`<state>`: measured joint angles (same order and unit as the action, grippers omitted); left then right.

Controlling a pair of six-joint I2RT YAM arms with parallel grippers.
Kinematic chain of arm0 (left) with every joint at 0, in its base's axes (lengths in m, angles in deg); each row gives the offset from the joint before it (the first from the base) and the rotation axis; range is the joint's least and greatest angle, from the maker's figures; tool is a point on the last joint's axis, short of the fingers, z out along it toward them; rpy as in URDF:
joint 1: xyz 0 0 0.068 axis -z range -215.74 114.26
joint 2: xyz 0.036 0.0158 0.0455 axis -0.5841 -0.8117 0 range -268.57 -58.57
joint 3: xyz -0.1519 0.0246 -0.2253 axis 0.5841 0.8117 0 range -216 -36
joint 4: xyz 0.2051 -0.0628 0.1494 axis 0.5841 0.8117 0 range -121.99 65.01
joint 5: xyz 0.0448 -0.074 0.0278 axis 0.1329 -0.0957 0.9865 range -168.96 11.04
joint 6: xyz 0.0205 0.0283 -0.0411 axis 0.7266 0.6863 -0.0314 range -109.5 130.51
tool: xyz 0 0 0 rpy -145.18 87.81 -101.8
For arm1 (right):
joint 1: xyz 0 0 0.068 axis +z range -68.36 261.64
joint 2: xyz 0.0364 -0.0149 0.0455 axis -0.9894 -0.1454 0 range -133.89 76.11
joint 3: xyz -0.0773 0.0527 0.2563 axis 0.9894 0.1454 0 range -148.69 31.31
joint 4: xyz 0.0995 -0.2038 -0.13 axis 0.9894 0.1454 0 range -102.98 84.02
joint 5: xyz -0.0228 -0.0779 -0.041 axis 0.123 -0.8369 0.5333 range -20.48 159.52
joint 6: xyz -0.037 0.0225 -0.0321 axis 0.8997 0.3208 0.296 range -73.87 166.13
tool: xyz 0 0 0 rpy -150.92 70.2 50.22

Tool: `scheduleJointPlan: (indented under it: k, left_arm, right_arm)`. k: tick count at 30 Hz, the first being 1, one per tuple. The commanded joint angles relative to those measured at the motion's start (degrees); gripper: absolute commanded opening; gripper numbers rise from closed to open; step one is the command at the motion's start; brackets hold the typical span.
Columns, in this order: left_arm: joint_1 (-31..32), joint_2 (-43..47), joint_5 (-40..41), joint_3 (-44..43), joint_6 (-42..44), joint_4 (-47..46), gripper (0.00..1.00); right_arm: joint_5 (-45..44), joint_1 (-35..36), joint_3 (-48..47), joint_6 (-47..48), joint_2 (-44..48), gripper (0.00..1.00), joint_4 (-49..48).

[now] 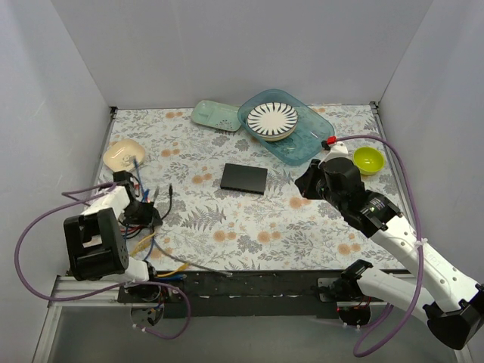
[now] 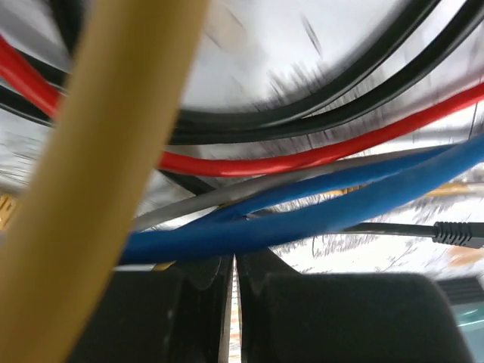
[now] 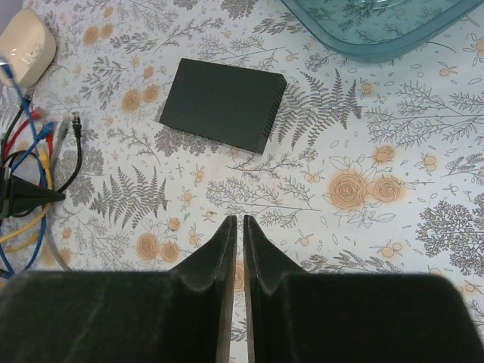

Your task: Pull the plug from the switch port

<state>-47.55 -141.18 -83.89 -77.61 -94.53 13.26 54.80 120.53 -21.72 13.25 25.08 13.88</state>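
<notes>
Right wrist view: right hand (image 3: 236, 221) closed near the switch (image 3: 223, 103); left hand (image 2: 234, 263) closed among cables (image 2: 302, 221).

place: lab test cell | cue: white panel walls (image 1: 227, 45), aluminium frame (image 1: 47, 325)

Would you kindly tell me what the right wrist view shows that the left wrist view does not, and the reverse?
Only the right wrist view: a beige object and the right gripper, shut. Only the left wrist view: cables crossing close above the left gripper. Both: the switch, the teal tray, the shut left gripper, the blue cable, red cable and yellow cable, and the floral tablecloth.
</notes>
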Motion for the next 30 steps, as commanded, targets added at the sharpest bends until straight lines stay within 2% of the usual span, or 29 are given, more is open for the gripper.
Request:
scheduleJointPlan:
  k: [1, 3, 4, 6, 9, 10, 12, 13, 15, 16, 17, 20, 21, 22, 23, 24, 27, 28, 29, 30]
  left_arm:
    - [-11.2, 2.4, 7.6, -0.4, 1.6, 5.2, 0.00]
    - [-16.1, 4.6, 7.6, -2.3, 3.0, 4.5, 0.00]
    - [-20.7, 5.1, 7.4, -2.9, 4.8, 4.1, 0.00]
    - [-23.3, 3.3, 7.4, -6.4, 5.9, 5.4, 0.00]
    - [-23.3, 2.3, 5.0, -9.3, 10.1, 4.0, 0.00]
    - [-23.1, 2.9, -0.3, -10.7, 11.5, 2.9, 0.00]
    - [-20.7, 4.8, -4.4, -12.5, 15.6, 0.1, 0.01]
    - [-15.7, 5.3, -6.7, -15.0, 16.8, -0.6, 0.04]
    - [-9.4, 6.4, -6.2, -18.1, 18.5, -1.0, 0.11]
    - [-3.3, 7.7, -5.3, -19.6, 18.5, -0.7, 0.15]
    - [-0.4, 8.0, -4.4, -22.3, 18.5, -0.4, 0.23]
    - [9.1, 9.0, -4.6, -23.7, 16.9, -2.7, 0.27]
    - [14.8, 9.5, -5.0, -23.4, 15.4, -4.5, 0.28]
    - [17.3, 10.4, -5.5, -22.6, 14.5, -6.6, 0.30]
    - [19.9, 10.3, -6.7, -20.6, 13.5, -9.2, 0.35]
    - [24.5, 9.8, -7.5, -19.6, 12.2, -14.2, 0.36]
    - [30.4, 1.7, -9.1, -19.0, 10.9, -17.4, 0.36]
    - [31.0, -0.8, -9.0, -19.2, 10.3, -17.6, 0.33]
    - [31.1, -4.8, -9.1, -19.1, 9.7, -17.5, 0.28]
    - [31.1, -6.1, -8.1, -19.3, 9.2, -17.6, 0.13]
  right_arm:
    - [1.6, -0.4, -1.9, 2.0, -0.1, 0.15, -1.1]
    - [2.4, -0.5, -2.0, 2.1, -0.4, 0.15, -0.7]
    - [2.9, -0.4, -2.1, 2.2, -0.8, 0.15, -0.6]
    - [3.0, -0.6, -2.3, 2.5, -1.2, 0.15, -0.3]
    - [3.5, -0.6, -2.9, 3.1, -1.7, 0.15, -0.6]
    - [3.3, -0.6, -2.9, 3.2, -1.8, 0.15, -0.7]
    - [3.0, -0.6, -3.3, 3.8, -1.8, 0.17, -0.7]
    - [3.1, -0.6, -3.2, 4.0, -1.7, 0.19, -0.7]
    - [3.2, -0.6, -3.1, 4.1, -2.0, 0.27, -1.3]
    - [3.6, -0.6, -3.0, 4.0, -2.4, 0.30, -1.5]
    - [3.9, -0.6, -3.0, 4.0, -2.7, 0.35, -1.8]
    - [5.6, -0.6, -3.0, 3.2, -4.3, 0.39, -3.0]
    - [6.4, -0.6, -2.9, 2.7, -5.7, 0.39, -3.4]
    - [6.6, -0.6, -2.9, 2.5, -6.5, 0.39, -3.3]
    - [6.7, -0.6, -3.0, 2.2, -7.5, 0.38, -3.3]
    - [7.2, -0.7, -3.0, 2.1, -9.9, 0.38, -3.5]
    - [6.9, -0.8, -4.4, 2.0, -15.9, 0.32, -2.2]
    - [6.8, -1.1, -5.5, 1.8, -17.4, 0.23, -1.1]
    - [6.8, -1.4, -5.9, 1.6, -18.8, 0.19, -0.8]
    - [7.7, -2.2, -6.0, 1.4, -21.1, 0.14, -0.8]
